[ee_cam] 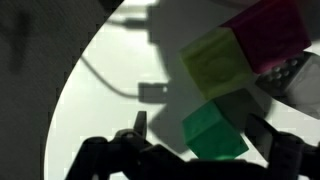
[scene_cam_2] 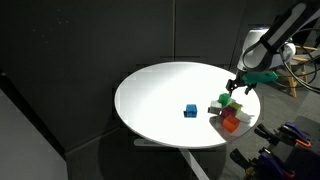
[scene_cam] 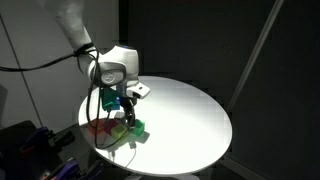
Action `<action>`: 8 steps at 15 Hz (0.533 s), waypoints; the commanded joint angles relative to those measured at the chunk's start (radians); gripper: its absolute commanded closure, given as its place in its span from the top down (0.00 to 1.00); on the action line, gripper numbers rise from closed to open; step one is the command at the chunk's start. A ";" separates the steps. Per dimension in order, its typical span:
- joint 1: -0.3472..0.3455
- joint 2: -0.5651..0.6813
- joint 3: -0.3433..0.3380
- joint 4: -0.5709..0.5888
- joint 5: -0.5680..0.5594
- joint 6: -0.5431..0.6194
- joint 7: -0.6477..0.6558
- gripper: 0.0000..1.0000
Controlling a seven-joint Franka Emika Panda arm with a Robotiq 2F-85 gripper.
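Dark-curtained room, round white table (scene_cam_2: 160, 90): hovering with gripper (scene_cam_2: 239, 88) fingers spread wide just over green block (scene_cam_2: 227, 100), crowded by yellow block (ee_cam: 212, 60) and red block (scene_cam_2: 231, 122) near the rim; risks clipping a neighbour, shoving it overboard, if lowered off-centre.

Round white table (scene_cam_2: 165, 85), matt top, bright under the lamp. One small blue block (scene_cam_2: 190, 110) sits flat on it, a little right of centre and toward the near edge. Black curtain (scene_cam_2: 80, 50) closes off the far and left sides. Dark equipment (scene_cam_2: 292, 142) stands off the table at near right, too blurred to identify.
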 commanded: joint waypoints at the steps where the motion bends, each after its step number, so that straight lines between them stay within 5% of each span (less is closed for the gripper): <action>1: 0.007 0.023 -0.008 0.024 0.009 0.006 -0.003 1.00; 8: 0.023 0.059 -0.009 0.056 0.009 0.000 0.008 1.00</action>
